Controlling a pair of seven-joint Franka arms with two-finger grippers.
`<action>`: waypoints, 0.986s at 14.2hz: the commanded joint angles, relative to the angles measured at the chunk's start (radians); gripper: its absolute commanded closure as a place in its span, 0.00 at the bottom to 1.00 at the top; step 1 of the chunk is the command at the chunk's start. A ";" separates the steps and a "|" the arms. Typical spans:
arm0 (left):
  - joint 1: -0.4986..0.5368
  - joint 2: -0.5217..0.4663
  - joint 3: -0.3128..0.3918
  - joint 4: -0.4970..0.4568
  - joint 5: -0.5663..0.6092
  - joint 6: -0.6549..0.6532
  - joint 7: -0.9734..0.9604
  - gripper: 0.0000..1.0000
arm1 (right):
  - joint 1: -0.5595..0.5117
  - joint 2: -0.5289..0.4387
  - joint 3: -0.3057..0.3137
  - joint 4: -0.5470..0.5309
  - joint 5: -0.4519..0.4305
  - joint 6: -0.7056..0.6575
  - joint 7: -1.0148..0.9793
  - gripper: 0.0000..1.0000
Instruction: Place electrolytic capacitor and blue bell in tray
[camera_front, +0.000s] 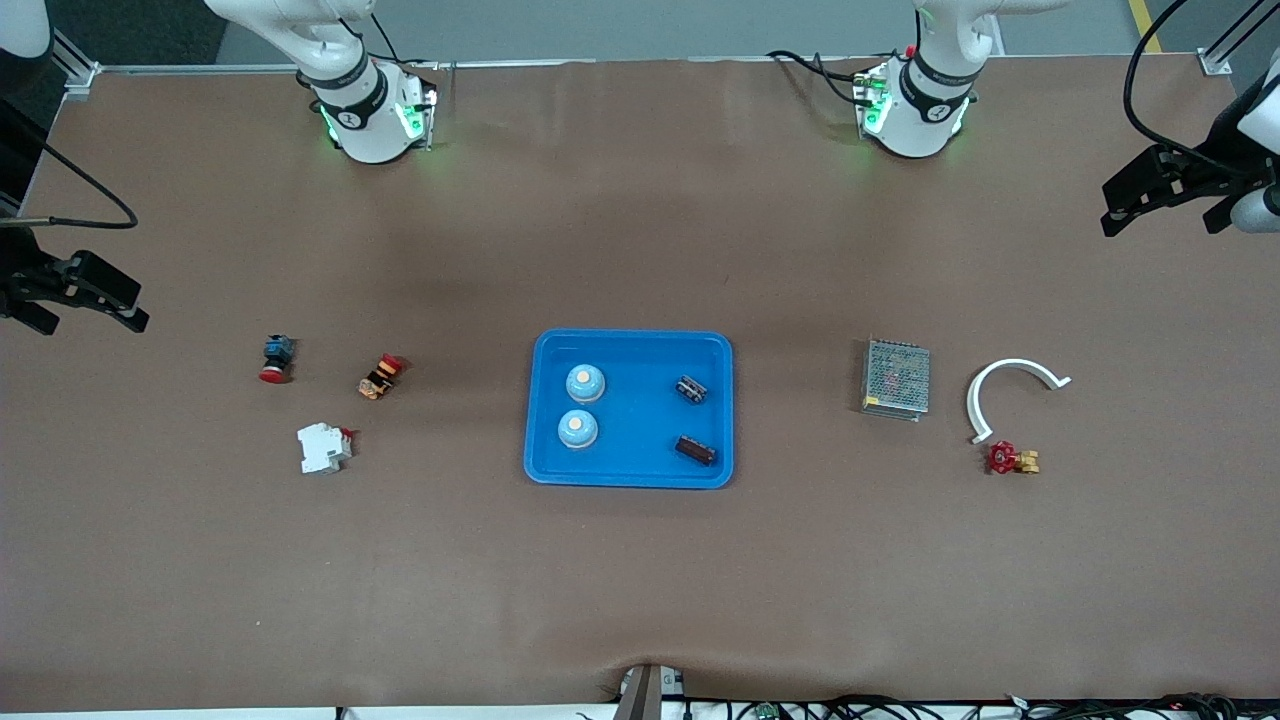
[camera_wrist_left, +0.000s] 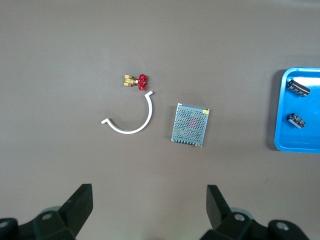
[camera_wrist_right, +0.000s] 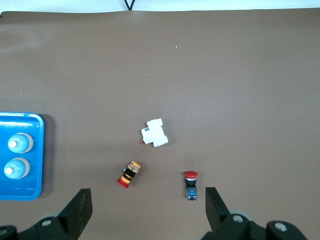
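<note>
Both hands raised, left hand (camera_front: 1165, 205) open, right hand (camera_front: 85, 300) open

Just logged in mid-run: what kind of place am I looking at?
Probably a robotics lab bench for sorting small electrical parts: a brown-covered table, a blue tray holding bells and capacitors, a grey mesh box, and cables along the table's edge.

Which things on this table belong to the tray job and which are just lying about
Job: tray, two blue bells, two capacitors, all four in the tray.
Lying about: mesh box, white arc, red valve, white breaker, red pushbutton, orange switch.
</note>
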 joint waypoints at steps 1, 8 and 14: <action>0.009 -0.008 -0.002 0.006 -0.020 -0.018 -0.020 0.00 | 0.001 -0.015 0.004 -0.010 -0.007 -0.003 0.011 0.00; 0.003 -0.001 -0.007 0.006 -0.032 -0.018 -0.068 0.00 | 0.003 -0.015 0.004 -0.010 -0.007 -0.003 0.011 0.00; 0.007 0.002 -0.008 0.010 -0.032 -0.018 -0.057 0.00 | 0.006 -0.014 0.005 -0.010 -0.007 -0.005 0.011 0.00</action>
